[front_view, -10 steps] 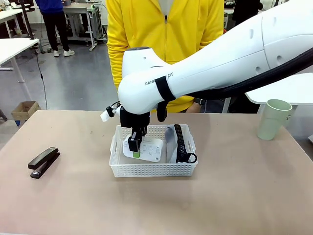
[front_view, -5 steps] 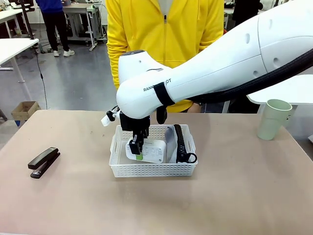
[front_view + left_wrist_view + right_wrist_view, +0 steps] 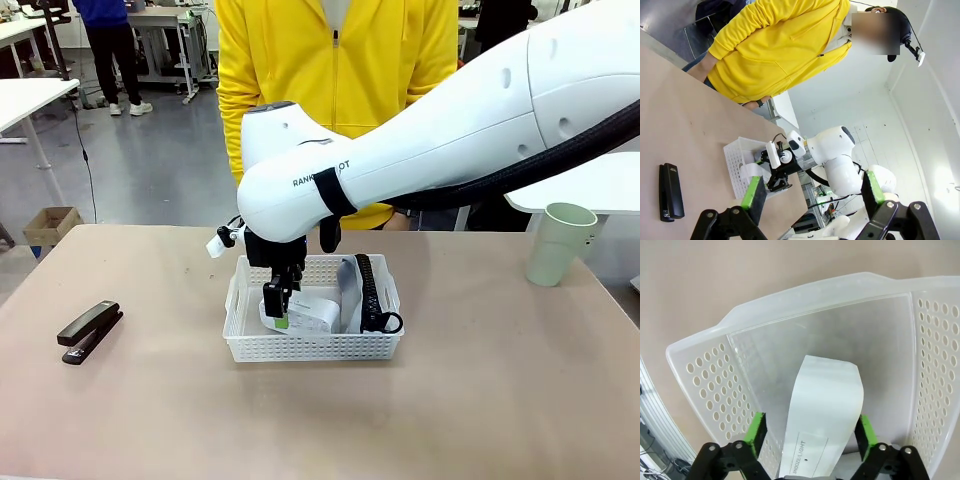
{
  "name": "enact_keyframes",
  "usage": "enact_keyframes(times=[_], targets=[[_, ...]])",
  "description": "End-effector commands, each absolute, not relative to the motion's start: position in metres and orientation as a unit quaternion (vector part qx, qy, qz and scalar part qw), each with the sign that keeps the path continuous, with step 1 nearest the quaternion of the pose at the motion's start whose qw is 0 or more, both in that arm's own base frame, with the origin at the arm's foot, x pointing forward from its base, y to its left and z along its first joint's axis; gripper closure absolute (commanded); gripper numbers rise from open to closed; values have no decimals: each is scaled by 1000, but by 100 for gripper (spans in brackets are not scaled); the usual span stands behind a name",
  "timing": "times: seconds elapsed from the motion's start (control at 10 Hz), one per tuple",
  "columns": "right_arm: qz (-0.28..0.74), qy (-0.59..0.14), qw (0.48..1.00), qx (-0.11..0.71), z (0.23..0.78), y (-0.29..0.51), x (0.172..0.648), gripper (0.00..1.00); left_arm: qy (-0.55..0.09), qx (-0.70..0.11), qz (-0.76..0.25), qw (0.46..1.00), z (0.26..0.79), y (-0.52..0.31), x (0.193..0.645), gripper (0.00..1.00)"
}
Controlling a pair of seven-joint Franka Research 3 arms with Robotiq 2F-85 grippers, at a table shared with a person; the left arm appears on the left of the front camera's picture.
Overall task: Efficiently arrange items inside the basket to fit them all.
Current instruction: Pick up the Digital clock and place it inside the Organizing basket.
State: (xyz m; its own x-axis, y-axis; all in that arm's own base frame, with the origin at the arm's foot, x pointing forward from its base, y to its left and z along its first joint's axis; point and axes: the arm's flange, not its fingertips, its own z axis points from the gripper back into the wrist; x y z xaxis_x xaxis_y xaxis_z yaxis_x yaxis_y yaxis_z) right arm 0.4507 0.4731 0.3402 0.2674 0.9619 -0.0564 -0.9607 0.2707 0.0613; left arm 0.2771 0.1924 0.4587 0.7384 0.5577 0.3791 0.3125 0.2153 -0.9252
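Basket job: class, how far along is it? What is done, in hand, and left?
Done: grey pouch stands inside the basket. In hand: white box leans in it between the open jaws of the right gripper. Left: black stapler and green cup on the table.

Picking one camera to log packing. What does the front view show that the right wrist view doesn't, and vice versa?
Front, not wrist: black stapler on the table, green cup at right, grey pouch inside the basket, a person in yellow. Wrist, not front: readable print on the white box. Both: basket, white box, right gripper open astride the box.
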Motion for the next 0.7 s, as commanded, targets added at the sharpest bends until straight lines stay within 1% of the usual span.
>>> enact_keyframes(times=[0.0, 0.1, 0.3, 0.5, 0.6], targets=[[608, 33, 793, -5, 347, 473, 452, 0, -356, -620, 77, 695, 460, 191, 274, 0], [607, 26, 794, -4, 355, 468, 452, 0, -356, -620, 77, 695, 460, 191, 274, 0], [588, 1, 809, -16, 391, 443, 451, 0, -356, -620, 77, 695, 460, 191, 274, 0], [557, -32, 830, 14, 446, 391, 447, 0, -356, -620, 77, 695, 460, 191, 274, 0], [546, -66, 832, 68, 475, 349, 437, 0, -356, -620, 77, 695, 460, 191, 274, 0]])
